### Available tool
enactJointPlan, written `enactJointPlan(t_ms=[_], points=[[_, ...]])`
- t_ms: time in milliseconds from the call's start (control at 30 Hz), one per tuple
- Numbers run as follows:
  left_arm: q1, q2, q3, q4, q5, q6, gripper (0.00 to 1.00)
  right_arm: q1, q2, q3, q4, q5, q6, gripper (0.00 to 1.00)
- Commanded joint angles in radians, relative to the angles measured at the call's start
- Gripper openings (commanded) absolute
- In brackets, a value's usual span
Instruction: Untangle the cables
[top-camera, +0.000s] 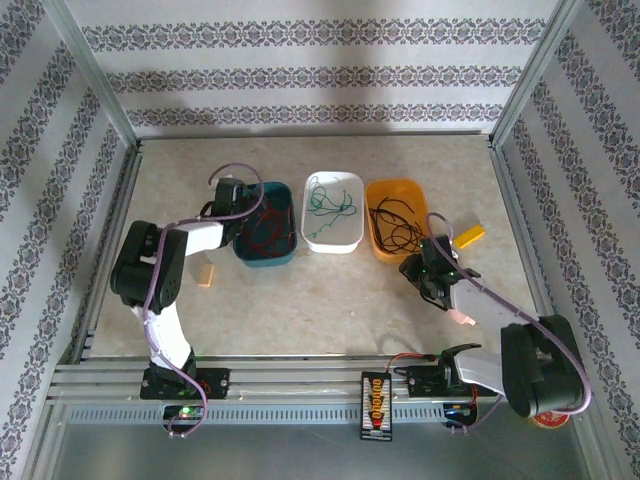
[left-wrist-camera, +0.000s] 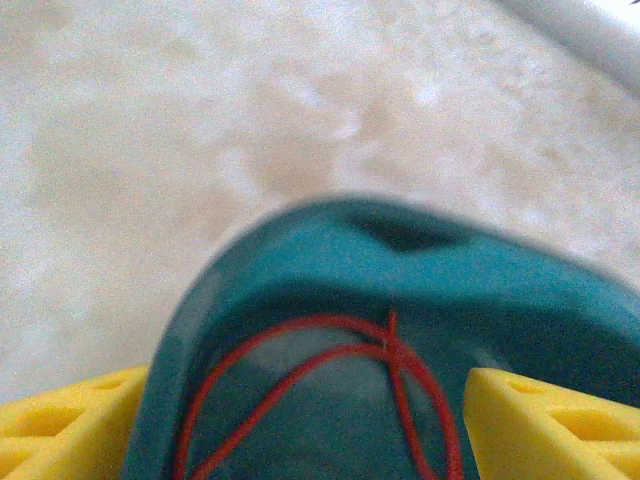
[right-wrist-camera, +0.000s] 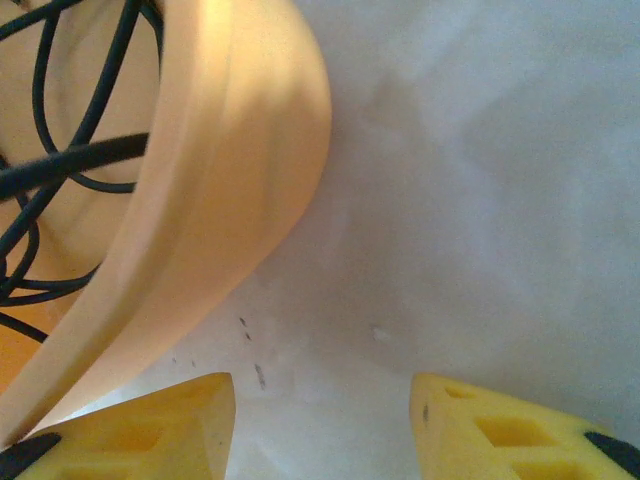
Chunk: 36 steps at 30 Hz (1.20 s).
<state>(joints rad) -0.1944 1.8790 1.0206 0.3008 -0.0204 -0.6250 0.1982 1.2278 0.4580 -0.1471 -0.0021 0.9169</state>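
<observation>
Cables (right-wrist-camera: 75, 161) lie in three bins (top-camera: 330, 246); left fingers (left-wrist-camera: 545, 425) and right fingers (right-wrist-camera: 500, 430) spread, empty.

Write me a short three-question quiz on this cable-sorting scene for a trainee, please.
1. Multiple choice: which tub holds the red cable? A teal, B white, C orange.
2. True or false: the right gripper is clamped on a black cable.
3. Fill in the gap: the left gripper hangs above the ___ tub.

Key
1. A, the teal tub.
2. False: its jaws stand open over bare table, beside the orange tub that holds the black cables.
3. Teal.
</observation>
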Motion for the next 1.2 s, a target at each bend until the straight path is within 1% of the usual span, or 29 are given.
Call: enactJointPlan(t_ms=[0,133,233,333,400,500,567,700,733,767,800,833,900,933,967,1067,1100,1133,1167], points=[[0.009,0.06,0.107,0.064,0.055,-0.006,0.76,-0.01,0.069,0.077,0.061,-0.051,-0.07,0.49],[0.008,0.136,0.21,0.073,0.06,-0.054,0.74,-0.012,0.149,0.156,0.051,-0.094,-0.108,0.49],[0.0,0.168,0.274,0.065,0.043,-0.068,0.74,-0.011,0.178,0.192,0.045,-0.112,-0.116,0.49],[-0.009,0.171,0.297,0.066,0.013,-0.08,0.74,-0.011,0.176,0.2,0.037,-0.114,-0.111,0.49],[-0.01,0.149,0.284,0.068,-0.03,-0.095,0.76,-0.011,0.158,0.195,0.025,-0.112,-0.105,0.49],[-0.011,0.049,0.195,0.103,-0.148,-0.076,0.79,-0.011,0.099,0.178,-0.001,-0.098,-0.099,0.49],[-0.011,-0.061,0.111,0.115,-0.236,-0.017,0.8,-0.009,0.033,0.163,-0.02,-0.075,-0.103,0.49],[-0.016,-0.291,-0.055,0.081,-0.358,0.115,0.84,-0.008,-0.11,0.145,-0.057,-0.017,-0.157,0.5],[-0.015,-0.347,-0.099,0.061,-0.38,0.152,0.88,-0.007,-0.148,0.142,-0.064,0.007,-0.183,0.51],[-0.015,-0.403,-0.137,0.038,-0.403,0.187,0.96,-0.006,-0.186,0.137,-0.065,0.036,-0.214,0.52],[-0.015,-0.448,-0.18,0.017,-0.427,0.217,0.99,-0.007,-0.217,0.13,-0.057,0.061,-0.25,0.52],[-0.015,-0.497,-0.221,-0.012,-0.454,0.25,0.99,-0.004,-0.25,0.12,-0.04,0.099,-0.3,0.54],[-0.015,-0.574,-0.281,-0.1,-0.511,0.299,0.99,0.002,-0.293,0.087,0.031,0.181,-0.398,0.64],[-0.014,-0.61,-0.31,-0.149,-0.542,0.316,0.99,0.005,-0.307,0.057,0.098,0.219,-0.467,0.78],[-0.015,-0.641,-0.34,-0.194,-0.576,0.326,0.99,0.009,-0.314,0.025,0.185,0.252,-0.517,0.97],[-0.01,-0.714,-0.442,-0.218,-0.649,0.339,0.99,0.014,-0.294,-0.034,0.326,0.31,-0.638,0.98],[-0.008,-0.73,-0.472,-0.209,-0.658,0.343,0.99,0.014,-0.274,-0.043,0.357,0.338,-0.643,0.98],[-0.003,-0.751,-0.482,-0.225,-0.682,0.327,0.99,0.008,-0.253,-0.028,0.345,0.362,-0.631,0.98],[-0.001,-0.765,-0.5,-0.206,-0.692,0.345,0.99,0.007,-0.229,-0.016,0.362,0.363,-0.648,0.98]])
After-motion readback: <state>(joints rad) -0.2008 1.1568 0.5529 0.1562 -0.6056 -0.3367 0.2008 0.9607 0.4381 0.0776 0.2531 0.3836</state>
